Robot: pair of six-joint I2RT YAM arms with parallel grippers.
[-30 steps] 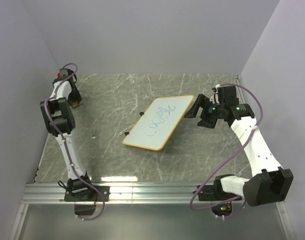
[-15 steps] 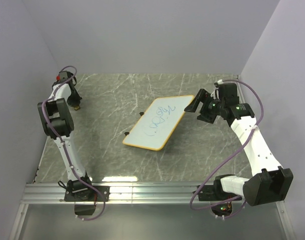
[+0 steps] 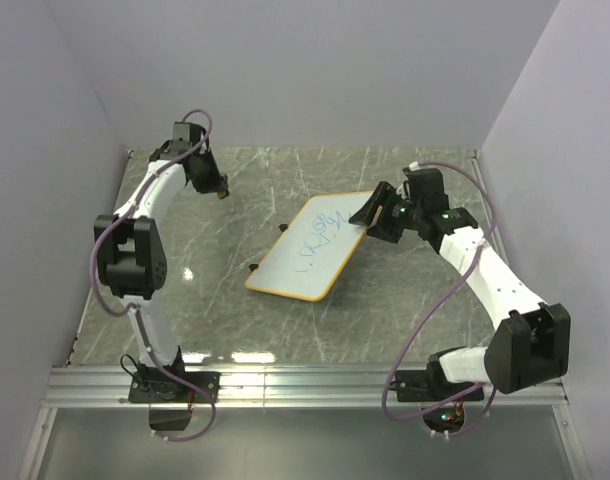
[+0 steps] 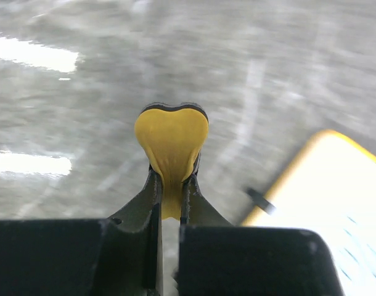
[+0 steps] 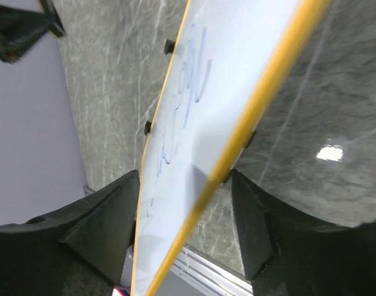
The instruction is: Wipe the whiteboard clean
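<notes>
The whiteboard (image 3: pixel 320 248) lies slanted on the middle of the table, white with an orange-yellow frame and blue scribbles. My left gripper (image 3: pixel 220 190) is shut on the small yellow eraser (image 4: pixel 171 139), above the table to the back left of the board, apart from it. The board's corner (image 4: pixel 336 197) and a black clip (image 4: pixel 259 198) show at the right of the left wrist view. My right gripper (image 3: pixel 370 215) is open at the board's back right corner. In the right wrist view its fingers (image 5: pixel 102 228) stand either side of the board's yellow edge (image 5: pixel 219 92).
The grey marble-patterned table (image 3: pixel 215 270) is walled at the back and both sides. A metal rail (image 3: pixel 305 380) runs along the near edge by the arm bases. Small black clips (image 3: pixel 282 228) stick out from the board's left edge.
My left arm has swung from the far left back corner rightwards along the back, towards the board, with the eraser. My right gripper has moved left onto the board's back right corner.
</notes>
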